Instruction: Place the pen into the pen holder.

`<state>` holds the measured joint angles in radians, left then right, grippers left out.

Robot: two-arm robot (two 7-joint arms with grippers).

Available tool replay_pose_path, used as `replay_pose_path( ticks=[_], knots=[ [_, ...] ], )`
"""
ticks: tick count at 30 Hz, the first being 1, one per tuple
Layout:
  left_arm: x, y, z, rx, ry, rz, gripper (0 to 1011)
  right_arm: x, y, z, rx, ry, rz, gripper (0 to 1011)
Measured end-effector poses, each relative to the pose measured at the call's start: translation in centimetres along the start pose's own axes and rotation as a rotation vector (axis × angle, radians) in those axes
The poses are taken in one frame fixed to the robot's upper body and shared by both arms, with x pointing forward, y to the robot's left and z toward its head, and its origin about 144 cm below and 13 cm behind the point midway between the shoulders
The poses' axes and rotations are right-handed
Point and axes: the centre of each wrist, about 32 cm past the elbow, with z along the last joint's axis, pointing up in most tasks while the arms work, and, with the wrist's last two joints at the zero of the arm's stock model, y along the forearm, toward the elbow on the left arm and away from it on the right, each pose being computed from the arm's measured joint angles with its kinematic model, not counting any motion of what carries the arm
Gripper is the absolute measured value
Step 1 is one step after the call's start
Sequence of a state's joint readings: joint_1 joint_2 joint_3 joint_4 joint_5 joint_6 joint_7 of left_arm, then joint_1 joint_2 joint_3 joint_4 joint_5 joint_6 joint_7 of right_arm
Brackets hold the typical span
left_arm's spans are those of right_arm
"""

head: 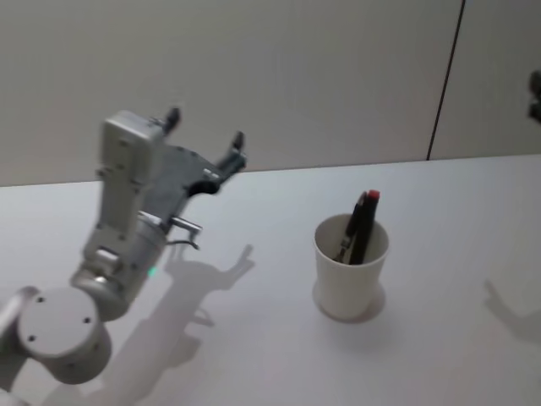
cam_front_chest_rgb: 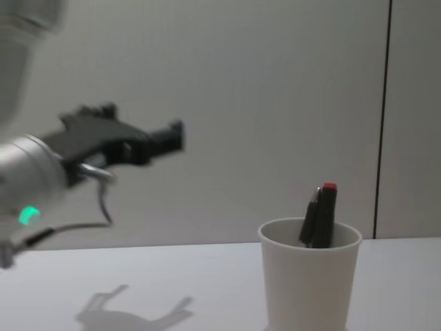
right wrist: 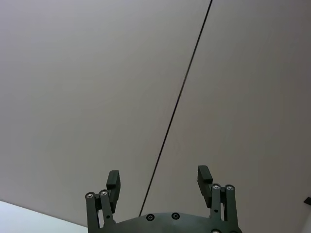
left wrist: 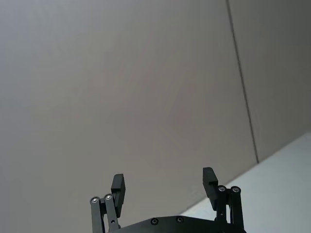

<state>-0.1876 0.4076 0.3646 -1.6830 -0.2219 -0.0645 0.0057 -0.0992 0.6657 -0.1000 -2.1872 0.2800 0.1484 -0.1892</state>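
Note:
The pen holder (head: 350,269) (cam_front_chest_rgb: 309,283) is a white paper cup standing upright on the white table right of centre. Inside it leans the pen (head: 360,225) (cam_front_chest_rgb: 320,215), black with a red tip poking above the rim. My left gripper (head: 205,135) (left wrist: 164,187) (cam_front_chest_rgb: 141,134) hangs open and empty above the table, well left of the cup and pointing toward the back wall. Off to the right, my right gripper (right wrist: 158,180) is raised, open and empty, facing the wall.
The white table (head: 254,338) stretches around the cup. A grey wall (head: 296,76) with a dark vertical seam (head: 445,80) stands behind it. A dark piece of the right arm (head: 534,95) shows at the right edge.

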Motion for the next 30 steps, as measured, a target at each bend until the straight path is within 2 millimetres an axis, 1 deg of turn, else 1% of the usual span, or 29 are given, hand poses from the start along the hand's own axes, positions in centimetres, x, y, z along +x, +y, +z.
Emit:
replay_pose_path(
  ticks=[5,10,20,30],
  knots=[
    [-1.5,-0.9,-0.6,0.063,-0.005,-0.054,1001,-0.1,0.1,-0.2,-0.005,0.006,0.002,1002],
    [-2.3,-1.3,-0.9,0.093,-0.009,-0.08,1001,-0.3,0.3,-1.1,-0.02,0.025,0.009,1001],
    [-2.4,-1.3,-0.9,0.098,-0.009,-0.085,1001,-1.6,1.1,-4.3,-0.073,0.11,0.043,1001],
    [-2.4,-1.3,-0.9,0.098,-0.009,-0.085,1001,-3.8,1.8,-7.8,-0.127,0.213,0.091,1001]
  ],
)
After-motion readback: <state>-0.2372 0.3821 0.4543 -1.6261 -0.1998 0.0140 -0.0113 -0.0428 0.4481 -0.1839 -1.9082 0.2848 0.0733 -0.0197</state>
